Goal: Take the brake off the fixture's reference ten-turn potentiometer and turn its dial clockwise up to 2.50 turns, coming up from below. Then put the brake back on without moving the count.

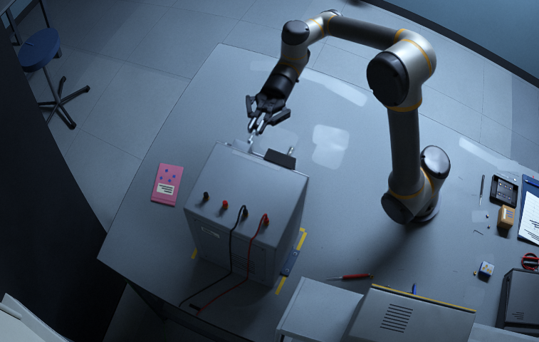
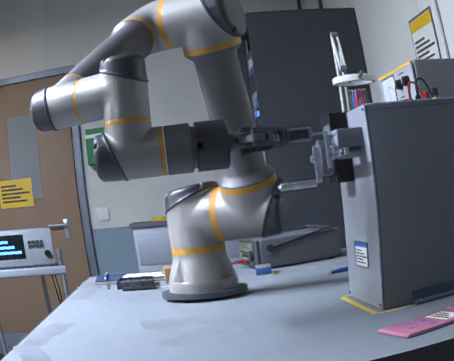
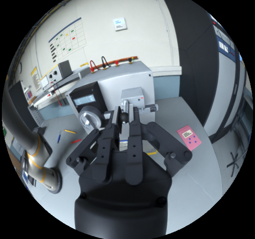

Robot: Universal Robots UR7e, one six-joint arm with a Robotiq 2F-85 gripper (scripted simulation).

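The brake lever's black ball knob [image 3: 123, 117] sits between the fingers of my gripper [image 3: 125, 117], which is closed on it, at the grey fixture's [image 1: 247, 207] rear face. The lever rises from a small grey housing [image 3: 133, 98] with a counter window at its right. To the left is the round silver dial [image 3: 87, 119] of the potentiometer, below a black display box [image 3: 84, 99]. From the second side camera my gripper [image 2: 313, 136] reaches level into the fixture's face [image 2: 343, 150]. The count cannot be read.
The fixture box stands on yellow table marks, with red and black leads [image 1: 238, 254] trailing from its front. A pink notebook [image 1: 167, 184] lies left of it. Screwdrivers [image 1: 350, 276], small boxes and a clipboard [image 1: 537, 212] lie at the table's right end.
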